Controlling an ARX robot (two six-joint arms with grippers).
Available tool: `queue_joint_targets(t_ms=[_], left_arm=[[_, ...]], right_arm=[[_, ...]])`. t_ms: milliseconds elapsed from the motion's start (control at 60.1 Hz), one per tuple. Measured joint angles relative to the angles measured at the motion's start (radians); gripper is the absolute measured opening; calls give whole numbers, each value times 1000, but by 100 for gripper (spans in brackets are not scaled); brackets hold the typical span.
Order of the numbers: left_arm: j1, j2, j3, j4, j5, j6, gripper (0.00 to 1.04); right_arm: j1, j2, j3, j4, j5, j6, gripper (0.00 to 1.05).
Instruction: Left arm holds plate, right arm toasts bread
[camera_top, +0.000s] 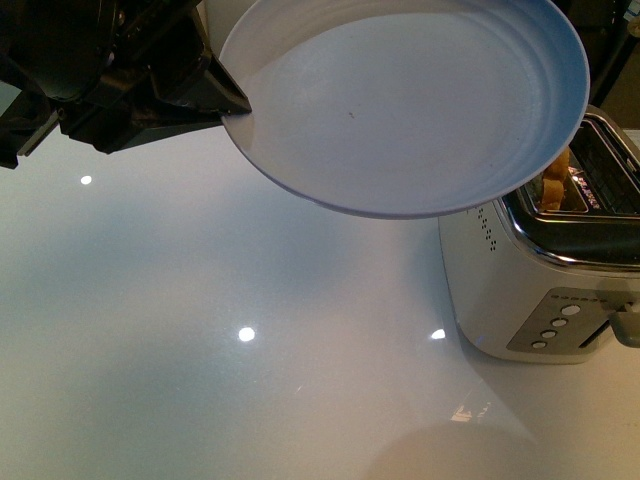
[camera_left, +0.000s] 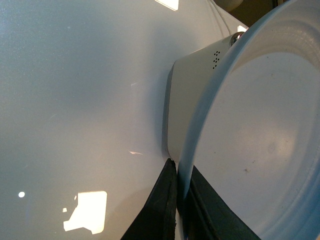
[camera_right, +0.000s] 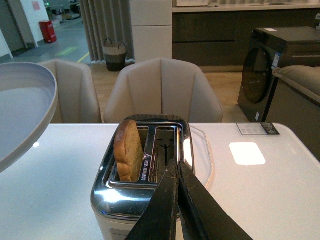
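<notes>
Gripping the plate (camera_top: 400, 100) by its rim with the left gripper (camera_top: 232, 108), black fingers (camera_top: 222, 88) closed on the raised edge, one on the hollow side and one underneath. Holding the pale blue-white plate in the air over the glossy white desk (camera_top: 200, 350), tilted with the hollow face turned toward the front camera. Covering, in the front view, a corner of the toaster (camera_top: 520, 290) with the plate's lower edge; not showing in any view whether the two are touching or just apart. Showing the bread (camera_right: 128, 150) upright in one slot of the chrome-topped toaster, the slot on the plate's side, with the rounded brown crust poking above the opening. Peeking out in the front view too, as a golden-brown patch just past the plate's rim. Pointing the right gripper (camera_right: 176, 167) at the toaster's top, close by the slots, its fingers (camera_right: 165, 210) pressed together at the tips and gripping nothing; not revealing whether the tips are touching the metal. Standing the toaster on the desk to the robot's right, and presenting a row of round buttons (camera_top: 555, 328) on its front panel. Facing two beige chairs (camera_right: 162, 90) beyond the desk's far side
</notes>
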Motion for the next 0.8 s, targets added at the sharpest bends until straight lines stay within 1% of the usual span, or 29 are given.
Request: queue_joint_targets(t_ms=[416,449,466,499,715,732,799], left_arm=[[0,0,0,0,0,0,3],[0,0,0,0,0,0,3],[0,0,0,0,0,0,3],[0,0,0,0,0,0,3],[-1,-1,0,0,0,0,3],[-1,-1,0,0,0,0,3],[-1,-2,0,0,0,0,3]], right_arm=[[0,-115,0,-116,0,0,2],[0,-149,0,-159,1,0,2],[0,-190,0,-220,-4,0,2],[0,-242,0,-273,0,0,2],[0,-283,0,-289,0,0,2],[0,-283,0,-290,0,-1,3],[0,-283,0,-290,0,0,17]])
